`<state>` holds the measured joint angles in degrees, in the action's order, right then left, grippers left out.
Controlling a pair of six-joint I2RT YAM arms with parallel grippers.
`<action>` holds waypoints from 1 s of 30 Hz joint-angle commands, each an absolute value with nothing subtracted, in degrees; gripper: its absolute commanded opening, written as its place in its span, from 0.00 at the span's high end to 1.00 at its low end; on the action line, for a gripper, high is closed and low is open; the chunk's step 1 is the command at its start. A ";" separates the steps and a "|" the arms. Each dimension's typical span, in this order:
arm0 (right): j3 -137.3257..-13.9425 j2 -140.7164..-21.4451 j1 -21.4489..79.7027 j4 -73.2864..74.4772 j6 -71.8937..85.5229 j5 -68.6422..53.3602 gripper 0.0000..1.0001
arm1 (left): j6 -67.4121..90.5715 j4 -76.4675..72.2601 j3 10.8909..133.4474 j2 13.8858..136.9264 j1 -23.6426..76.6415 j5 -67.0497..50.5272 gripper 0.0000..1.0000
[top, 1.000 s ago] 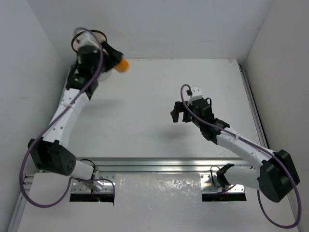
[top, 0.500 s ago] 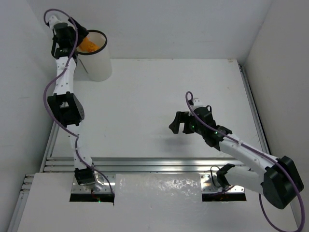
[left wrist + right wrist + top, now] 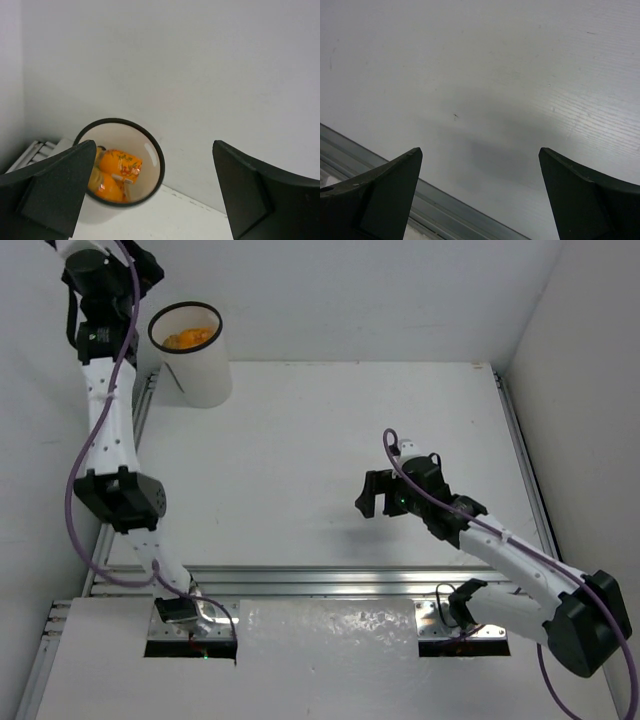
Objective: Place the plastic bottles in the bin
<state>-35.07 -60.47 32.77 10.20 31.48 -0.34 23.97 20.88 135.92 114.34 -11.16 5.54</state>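
Note:
The bin (image 3: 196, 375) is a tall white cylinder with a thin black rim, standing at the table's far left corner. Orange plastic bottles (image 3: 188, 338) lie inside it. In the left wrist view I look down into the bin (image 3: 120, 120) and see two orange bottles (image 3: 120, 162) with a bit of yellowish bottle beside them. My left gripper (image 3: 138, 265) hangs high above and left of the bin, open and empty (image 3: 154, 150). My right gripper (image 3: 375, 495) hovers over the bare table right of centre, open with nothing between its fingers (image 3: 480, 150).
White walls close in on the left, back and right. A metal rail (image 3: 300, 580) runs along the near edge of the table, also showing in the right wrist view (image 3: 370, 155). Another rail (image 3: 522, 450) lines the right side.
The left gripper opened over the bin and let go an orange bottle, which now lies inside. The left arm then rose up and to the left. The right gripper shifted only slightly.

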 commanded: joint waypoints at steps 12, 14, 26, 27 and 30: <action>-42.45 -49.40 32.96 26.18 24.86 21.35 0.01 | 24.61 27.32 65.05 61.55 14.92 17.92 0.00; -42.71 -47.56 32.96 30.05 25.40 21.53 0.01 | 24.70 28.56 60.94 58.37 17.66 19.25 0.00; -41.40 -34.72 33.05 37.18 24.35 23.46 0.01 | 20.30 29.53 47.63 39.99 17.67 29.61 0.00; -41.57 -34.54 33.05 37.26 24.52 23.64 0.01 | 21.09 29.71 47.90 40.51 17.49 30.05 0.00; -41.57 -34.72 32.96 38.14 25.22 24.69 0.01 | 23.11 31.02 48.87 41.57 17.05 30.93 0.00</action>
<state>-40.95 -34.22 32.84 37.39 25.32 22.46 21.71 31.35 47.70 40.32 17.58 28.47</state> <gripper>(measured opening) 0.986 0.996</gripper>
